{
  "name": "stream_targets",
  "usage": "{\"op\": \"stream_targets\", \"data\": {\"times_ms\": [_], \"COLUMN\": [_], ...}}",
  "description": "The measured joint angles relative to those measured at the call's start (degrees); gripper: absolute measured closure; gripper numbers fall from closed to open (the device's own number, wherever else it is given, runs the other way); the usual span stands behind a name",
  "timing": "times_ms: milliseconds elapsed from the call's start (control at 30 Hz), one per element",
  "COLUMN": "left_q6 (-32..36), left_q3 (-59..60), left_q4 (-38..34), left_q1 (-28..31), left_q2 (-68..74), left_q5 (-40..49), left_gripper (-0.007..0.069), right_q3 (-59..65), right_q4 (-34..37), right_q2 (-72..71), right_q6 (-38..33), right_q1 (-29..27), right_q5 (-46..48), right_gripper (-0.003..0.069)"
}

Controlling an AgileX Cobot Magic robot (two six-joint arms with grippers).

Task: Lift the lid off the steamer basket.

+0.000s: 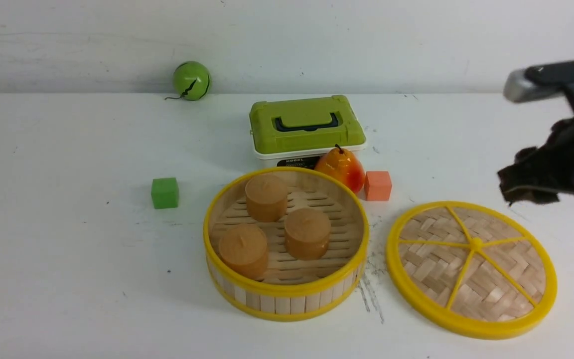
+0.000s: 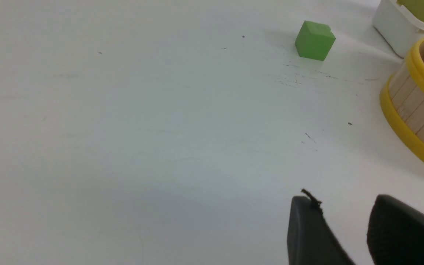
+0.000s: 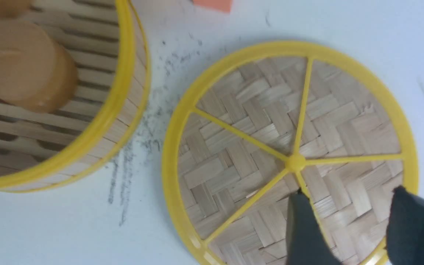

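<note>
The lid (image 1: 431, 259) lies flat on the table, spokes up, just right of the steamer basket (image 1: 287, 288) and apart from it. The basket is uncovered and holds three brown cylinders (image 1: 266, 197). My right gripper (image 1: 528, 179) hovers above the lid's far right side, blurred. In the right wrist view the right gripper (image 3: 349, 191) is open and empty over the lid (image 3: 234, 147), with the basket (image 3: 118, 92) beside it. My left gripper (image 2: 341, 198) is open and empty over bare table near the basket's wall (image 2: 418, 121). It is out of the front view.
A green rectangular box (image 1: 307, 124) stands behind the basket, with a pear (image 1: 343, 167) and an orange cube (image 1: 377, 185) in front of it. A green cube (image 1: 164, 192) sits left of the basket. A green ball (image 1: 191, 80) lies by the back wall.
</note>
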Motion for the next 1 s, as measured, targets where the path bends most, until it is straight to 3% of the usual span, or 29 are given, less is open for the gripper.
{"op": "stream_targets", "data": {"times_ms": [300,500,1000], "left_q6": [0.0,0.0,0.0], "left_q3": [0.0,0.0,0.0], "left_q4": [0.0,0.0,0.0], "left_q1": [0.0,0.0,0.0], "left_q2": [0.0,0.0,0.0], "left_q5": [0.2,0.2,0.2], "left_gripper": [0.0386,0.0385,0.0385], "right_q3": [4.2,13.3,21.1], "right_q4": [0.9,1.1,1.6], "right_q2": [-24.8,-37.7,-43.7], "right_q6": [-0.6,-0.7,-0.7], "right_q1": [0.0,0.0,0.0], "right_q5": [2.1,0.9,2.2], "right_gripper": [0.0442,0.0454,0.0442]}}
